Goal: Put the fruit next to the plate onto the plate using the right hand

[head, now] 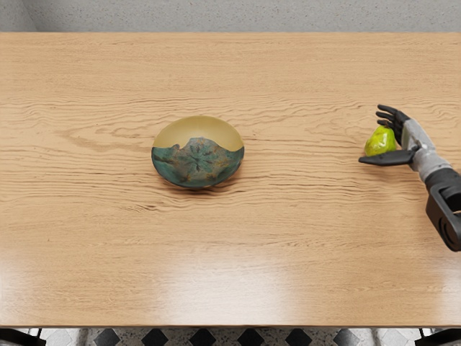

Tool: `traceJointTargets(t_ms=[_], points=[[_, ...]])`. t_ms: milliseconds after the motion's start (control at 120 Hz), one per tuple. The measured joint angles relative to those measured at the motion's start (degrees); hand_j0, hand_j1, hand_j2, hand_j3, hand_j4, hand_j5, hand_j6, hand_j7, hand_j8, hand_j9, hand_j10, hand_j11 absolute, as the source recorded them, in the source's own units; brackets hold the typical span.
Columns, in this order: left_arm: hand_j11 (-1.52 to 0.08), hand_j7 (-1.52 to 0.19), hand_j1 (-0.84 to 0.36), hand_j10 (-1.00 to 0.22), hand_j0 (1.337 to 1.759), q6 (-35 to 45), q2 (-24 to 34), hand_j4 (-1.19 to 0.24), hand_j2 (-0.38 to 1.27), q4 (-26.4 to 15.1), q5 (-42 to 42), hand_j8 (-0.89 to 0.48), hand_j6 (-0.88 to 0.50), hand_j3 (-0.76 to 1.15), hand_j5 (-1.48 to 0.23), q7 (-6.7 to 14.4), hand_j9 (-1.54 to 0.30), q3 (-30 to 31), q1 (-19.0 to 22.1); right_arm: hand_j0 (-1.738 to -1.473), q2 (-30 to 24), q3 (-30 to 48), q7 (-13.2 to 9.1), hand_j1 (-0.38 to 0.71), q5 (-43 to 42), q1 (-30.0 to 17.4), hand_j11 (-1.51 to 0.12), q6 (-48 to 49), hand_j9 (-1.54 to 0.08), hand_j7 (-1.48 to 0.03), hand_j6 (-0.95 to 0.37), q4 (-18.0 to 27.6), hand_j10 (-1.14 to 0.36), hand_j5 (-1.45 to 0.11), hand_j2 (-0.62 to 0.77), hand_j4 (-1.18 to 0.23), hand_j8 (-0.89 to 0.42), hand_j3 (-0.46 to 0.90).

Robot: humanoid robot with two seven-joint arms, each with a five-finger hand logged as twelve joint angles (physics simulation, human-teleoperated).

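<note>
head view, and the right hand (405, 138) is in from the right edge of the surface (230, 252), fingers (389, 114) held open beyond the far side of the green fruit (379, 141) and thumb laid along its near side: that reads as a hand still open around the fruit, not yet gripping it. the fruit sits close to the right edge, well apart from the plate (196, 132), which waits near the middle of the surface, empty. my call: grasp stage, with the lift and a long carry leftward to come. left hand not showing
</note>
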Motion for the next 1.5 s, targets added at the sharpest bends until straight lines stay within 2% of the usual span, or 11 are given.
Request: traceJointTargets(t_ms=[217, 533, 575, 708, 800, 858, 975, 1192, 1292, 1400, 1500], points=[[0.0, 0.0, 0.35, 0.0, 1.658, 0.0, 0.0, 0.0, 0.0, 0.0, 0.01, 0.0, 0.0, 0.0, 0.0, 0.0, 0.0, -0.02, 0.0, -1.658, 0.02, -0.66, 0.36, 0.05, -0.04, -0.43, -0.43, 0.43, -0.43, -0.43, -0.31, 1.46, -0.34, -0.42, -0.06, -0.34, -0.28, 0.0], [0.0, 0.0, 0.35, 0.0, 1.658, 0.0, 0.0, 0.0, 0.0, 0.0, 0.03, 0.0, 0.0, 0.0, 0.0, -0.02, 0.0, -0.06, 0.0, -1.657, 1.18, -2.73, -0.09, 0.18, 0.1, -0.36, -0.59, 0.01, -0.59, -0.6, -0.26, 2.25, -0.46, -0.58, -0.07, -0.45, -0.34, 0.0], [0.0, 0.0, 0.35, 0.0, 1.658, 0.0, 0.0, 0.0, 0.0, 0.0, 0.04, 0.0, 0.0, 0.0, 0.0, -0.02, 0.0, -0.07, 0.01, -1.655, 1.27, -2.87, -0.17, 0.17, 0.14, -0.32, -0.61, -0.05, -0.6, -0.61, -0.24, 2.33, -0.48, -0.59, -0.14, -0.42, -0.35, 0.0], [0.0, 0.0, 0.35, 0.0, 1.658, 0.0, 0.0, 0.0, 0.0, 0.0, 0.04, 0.0, 0.0, 0.0, 0.0, -0.02, 0.0, -0.08, 0.0, -1.654, 1.06, -3.12, -0.32, 0.19, 0.22, -0.24, -0.65, 0.23, -0.63, -0.66, -0.22, 2.54, -0.53, -0.63, -0.02, -0.4, -0.34, 0.0], [0.0, 0.0, 0.35, 0.0, 1.658, 0.0, 0.0, 0.0, 0.0, 0.0, 0.02, 0.0, 0.0, 0.0, 0.0, -0.01, 0.0, -0.04, 0.0, -1.652, 0.74, -3.24, -0.43, 0.16, 0.29, -0.12, -0.68, 0.47, -0.65, -0.69, -0.25, 3.14, -0.52, -0.66, -0.04, -0.43, -0.37, 0.0], [0.0, 0.0, 0.35, 0.0, 1.658, 0.0, 0.0, 0.0, 0.0, 0.0, 0.01, 0.0, 0.0, 0.0, 0.0, 0.0, 0.0, -0.02, 0.0, -1.652, 0.12, -3.23, -0.69, 0.18, 0.26, -0.04, -0.7, 0.6, -0.68, -0.7, -0.29, 4.57, -0.53, -0.68, 0.02, -0.48, -0.39, 0.0], [0.0, 0.0, 0.35, 0.0, 1.658, 0.0, 0.0, 0.0, 0.0, 0.0, 0.0, 0.0, 0.0, 0.0, 0.0, 0.0, 0.0, 0.01, 0.0, -1.65, -1.3, -3.16, -1.45, 0.13, 0.25, 0.05, -0.73, 0.62, -0.72, -0.73, -0.33, 7.75, -0.56, -0.72, -0.11, -0.53, -0.42, 0.0], [0.0, 0.0, 0.35, 0.0, 1.658, 0.0, 0.0, 0.0, 0.0, 0.0, -0.01, 0.0, 0.0, 0.0, 0.0, 0.01, 0.0, 0.02, 0.0, -1.649, -3.34, -2.93, -3.45, 0.13, 0.25, 0.15, -0.75, 0.32, -0.75, -0.76, -0.38, 13.26, -0.57, -0.76, -0.12, -0.57, -0.45, 0.0], [0.0, 0.0, 0.35, 0.0, 1.658, 0.0, 0.0, 0.0, 0.0, 0.0, -0.01, 0.0, 0.0, 0.0, 0.0, 0.01, 0.0, 0.02, 0.0, -1.65, -3.87, -2.5, -4.44, 0.16, 0.32, 0.16, -0.77, 0.14, -0.76, -0.76, -0.41, 15.88, -0.56, -0.77, -0.04, -0.61, -0.47, 0.0], [0.0, 0.0, 0.35, 0.0, 1.658, 0.0, 0.0, 0.0, 0.0, 0.0, -0.01, 0.0, 0.0, 0.0, 0.0, 0.0, 0.0, 0.01, 0.0, -1.649, -3.98, -2.12, -5.37, 0.13, 0.33, 0.17, -0.77, 0.06, -0.78, -0.77, -0.43, 18.01, -0.57, -0.78, -0.13, -0.64, -0.49, 0.0], [0.0, 0.0, 0.35, 0.0, 1.658, 0.0, 0.0, 0.0, 0.0, 0.0, -0.01, 0.0, 0.0, 0.0, 0.0, 0.0, 0.0, 0.01, 0.0, -1.65, -3.65, -1.98, -6.01, 0.16, 0.41, 0.17, -0.78, -0.03, -0.78, -0.77, -0.46, 19.11, -0.57, -0.78, -0.07, -0.68, -0.5, 0.0]])
